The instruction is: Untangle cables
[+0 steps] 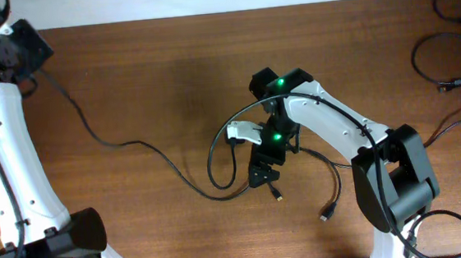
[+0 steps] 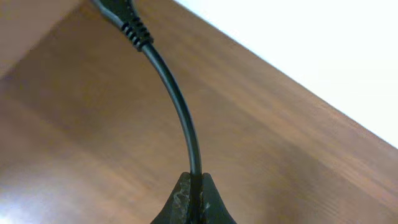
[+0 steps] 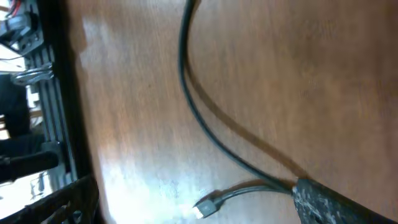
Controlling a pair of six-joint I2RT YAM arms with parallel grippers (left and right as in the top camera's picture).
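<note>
Two grips, only the left clamped on cable (image 2: 180, 106) — left tool (image 2: 194, 183) at far-left desk (image 1: 168, 68) corner, right tool (image 3: 298, 186) mid-desk — likely stretching out loops.

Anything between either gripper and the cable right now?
Nothing visible. The left gripper is pinching the black cable between its shut fingers, and the right gripper is open beside the same cable, with strands running past its fingertips.

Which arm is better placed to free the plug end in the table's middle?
Right: the right gripper is open by the cable beside that plug. The left gripper clamps the cable far off, at the table's corner.
</note>
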